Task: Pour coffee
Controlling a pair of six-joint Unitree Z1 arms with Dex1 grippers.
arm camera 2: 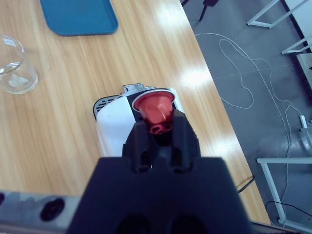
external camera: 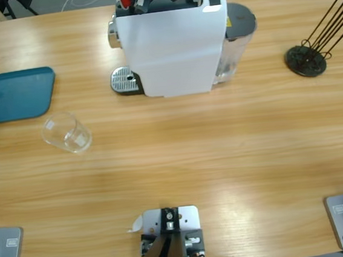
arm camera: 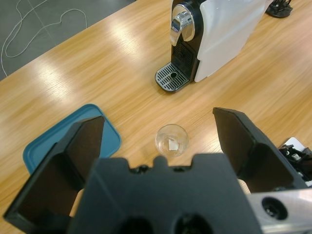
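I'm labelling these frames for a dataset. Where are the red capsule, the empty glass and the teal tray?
red capsule (arm camera 2: pixel 155 108): right wrist view, on its side wall, above the jaws.
glass (arm camera: pixel 171 140): left wrist view, on its base, seen through the open mouth.
teal tray (external camera: pixel 11 95): high view, on its bare floor.

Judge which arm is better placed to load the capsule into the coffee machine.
The right: its gripper already grips the red capsule directly above the coffee machine. The left gripper is open over the glass.
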